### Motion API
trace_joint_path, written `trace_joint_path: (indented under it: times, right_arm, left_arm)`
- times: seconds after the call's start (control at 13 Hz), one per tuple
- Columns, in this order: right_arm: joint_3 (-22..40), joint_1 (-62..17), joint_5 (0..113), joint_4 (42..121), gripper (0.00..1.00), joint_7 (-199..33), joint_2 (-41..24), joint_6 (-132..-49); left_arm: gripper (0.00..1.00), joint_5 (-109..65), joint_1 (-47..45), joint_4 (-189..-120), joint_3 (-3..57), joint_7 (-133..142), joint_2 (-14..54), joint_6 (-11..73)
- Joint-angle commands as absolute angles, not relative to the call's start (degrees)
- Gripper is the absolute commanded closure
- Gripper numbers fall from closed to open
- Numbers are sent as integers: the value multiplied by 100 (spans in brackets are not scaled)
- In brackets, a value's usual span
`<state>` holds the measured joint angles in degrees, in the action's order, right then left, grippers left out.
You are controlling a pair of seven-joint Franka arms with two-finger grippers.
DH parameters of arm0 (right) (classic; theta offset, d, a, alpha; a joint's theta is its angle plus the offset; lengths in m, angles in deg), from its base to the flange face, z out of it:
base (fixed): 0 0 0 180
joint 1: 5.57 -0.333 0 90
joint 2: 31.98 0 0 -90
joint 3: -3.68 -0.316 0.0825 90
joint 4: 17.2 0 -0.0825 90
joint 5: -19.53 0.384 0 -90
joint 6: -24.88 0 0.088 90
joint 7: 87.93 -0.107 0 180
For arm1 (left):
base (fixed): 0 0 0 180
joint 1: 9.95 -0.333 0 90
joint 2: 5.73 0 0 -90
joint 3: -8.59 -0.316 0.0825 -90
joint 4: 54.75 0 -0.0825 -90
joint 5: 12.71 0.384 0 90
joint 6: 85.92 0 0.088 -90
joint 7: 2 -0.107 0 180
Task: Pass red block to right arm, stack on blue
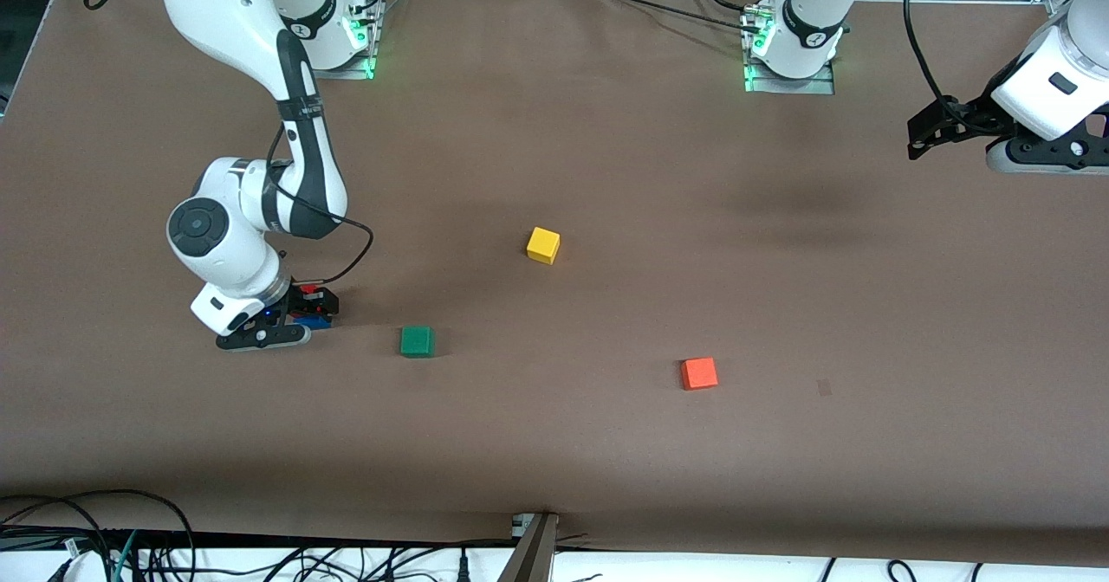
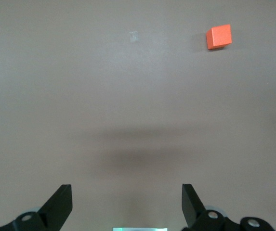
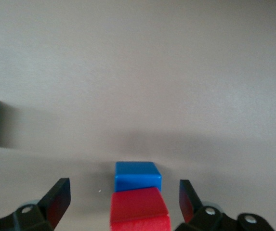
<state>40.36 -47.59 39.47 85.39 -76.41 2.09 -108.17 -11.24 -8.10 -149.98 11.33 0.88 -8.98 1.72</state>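
Release step: right gripper (image 3: 123,202) is spread wide w/ the red block (image 3: 138,208) sitting free on the blue (image 3: 138,176), toward right arm's end of surface (image 1: 606,443). Best to lift straight up, no sideways drag, so stack isn't nudged. Red looks matte, square-edged, slightly offset from blue. Left gripper (image 2: 127,207) waits wide open, empty, over bare surface

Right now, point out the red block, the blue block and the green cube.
red block (image 3: 138,204), right wrist view, its top face, between the open right gripper's fingers.
blue block (image 3: 137,173), right wrist view, its top face showing past the red block.
green cube (image 1: 417,340), front view, centre of its top face.
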Motion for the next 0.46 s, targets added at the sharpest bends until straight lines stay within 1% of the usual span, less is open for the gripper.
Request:
trace_joint_path:
  times: [0.0, 0.15, 0.23, 0.38]
  right_arm:
    - [4313, -4671, 4001, 7757, 0, -7519, 133, -9479]
    - [4559, -4671, 3992, 7265, 0, -7501, 89, -8495]
    - [4708, -4671, 4001, 6993, 0, -7501, 89, -8081]
    - [4797, -4653, 4001, 6544, 0, -7544, 89, -7395]
  left_arm:
    - [0, -1244, -837, -14862, 1140, 46, -863, 56]
    - [0, -1236, -837, -14862, 1140, 46, -863, 56]
    - [0, -1244, -845, -14862, 1140, 46, -863, 56]
    - [0, -1244, -845, -14862, 1140, 46, -863, 47]
